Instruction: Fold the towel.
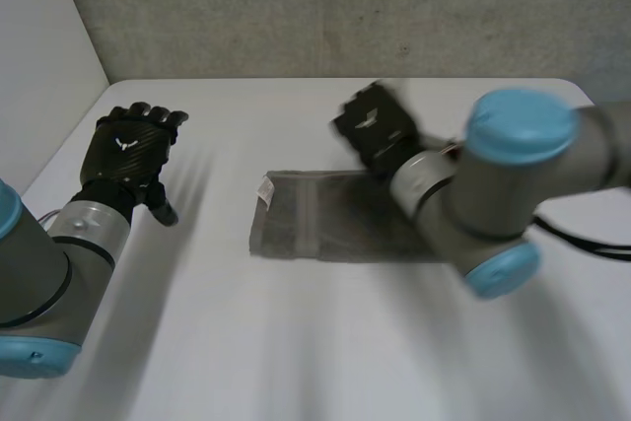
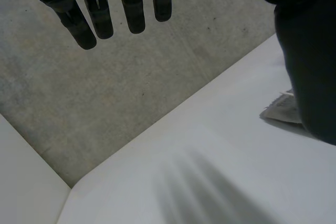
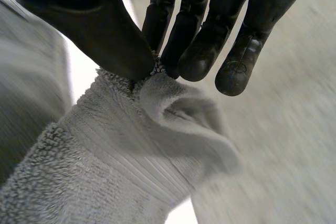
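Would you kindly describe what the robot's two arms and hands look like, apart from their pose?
The left arm and right arm are thick grey tubes with rounded joints and light-blue caps. Each ends in a black hand with fingers and a thumb. The left hand bears a small white mark on its back; the right hand seems to carry one too.

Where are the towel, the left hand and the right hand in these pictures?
towel [image 1: 311, 229]: head view, on its flat middle part.
left hand [image 1: 123, 150]: head view, on the back of the hand.
right hand [image 3: 100, 30]: right wrist view, on the thumb that pinches the towel.
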Robot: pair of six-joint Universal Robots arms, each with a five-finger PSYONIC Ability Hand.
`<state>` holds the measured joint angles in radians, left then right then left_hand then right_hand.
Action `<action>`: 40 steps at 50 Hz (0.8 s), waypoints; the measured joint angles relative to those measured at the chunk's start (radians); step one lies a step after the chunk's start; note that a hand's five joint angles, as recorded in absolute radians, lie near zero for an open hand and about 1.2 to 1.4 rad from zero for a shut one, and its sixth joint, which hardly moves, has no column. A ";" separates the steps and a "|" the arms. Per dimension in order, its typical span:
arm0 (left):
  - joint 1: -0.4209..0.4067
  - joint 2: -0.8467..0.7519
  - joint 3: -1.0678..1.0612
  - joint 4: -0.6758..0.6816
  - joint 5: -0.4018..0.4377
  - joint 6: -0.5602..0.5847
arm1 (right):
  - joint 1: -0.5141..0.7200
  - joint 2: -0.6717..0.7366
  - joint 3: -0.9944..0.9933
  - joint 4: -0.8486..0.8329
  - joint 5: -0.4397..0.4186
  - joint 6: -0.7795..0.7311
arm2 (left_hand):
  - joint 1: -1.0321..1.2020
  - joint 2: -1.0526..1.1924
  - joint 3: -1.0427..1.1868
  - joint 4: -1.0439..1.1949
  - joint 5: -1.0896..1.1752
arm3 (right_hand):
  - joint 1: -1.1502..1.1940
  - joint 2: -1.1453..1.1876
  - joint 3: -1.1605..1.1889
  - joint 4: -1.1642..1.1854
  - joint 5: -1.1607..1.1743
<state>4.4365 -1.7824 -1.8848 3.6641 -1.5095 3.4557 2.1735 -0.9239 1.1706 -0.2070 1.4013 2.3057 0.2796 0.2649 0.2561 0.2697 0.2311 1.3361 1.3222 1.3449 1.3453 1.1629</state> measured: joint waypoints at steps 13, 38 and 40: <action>-0.022 -0.025 -0.002 0.005 0.001 0.002 | 0.152 0.174 0.005 -0.052 -0.008 -0.045 | 0.000 0.000 0.000 0.000 0.000 | -0.734 -0.744 -0.724 -0.732 -0.765; -0.104 -0.068 0.044 0.007 0.000 0.007 | -0.297 -0.166 0.380 0.058 -0.045 0.441 | 0.000 0.000 0.000 0.000 0.002 | -1.050 -1.040 -1.065 -1.062 -1.054; -0.119 -0.076 0.053 0.007 -0.001 0.008 | -0.321 -0.163 0.401 0.061 -0.061 0.436 | 0.000 0.000 0.000 0.000 0.002 | -0.997 -0.987 -1.011 -1.009 -0.990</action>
<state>4.3179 -1.8588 -1.8316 3.6709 -1.5109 3.4633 1.8524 -1.0872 1.5720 -0.1455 1.3400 2.7421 0.2795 0.2649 0.2561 0.2697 0.2329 0.3392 0.3354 0.3337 0.3365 0.1728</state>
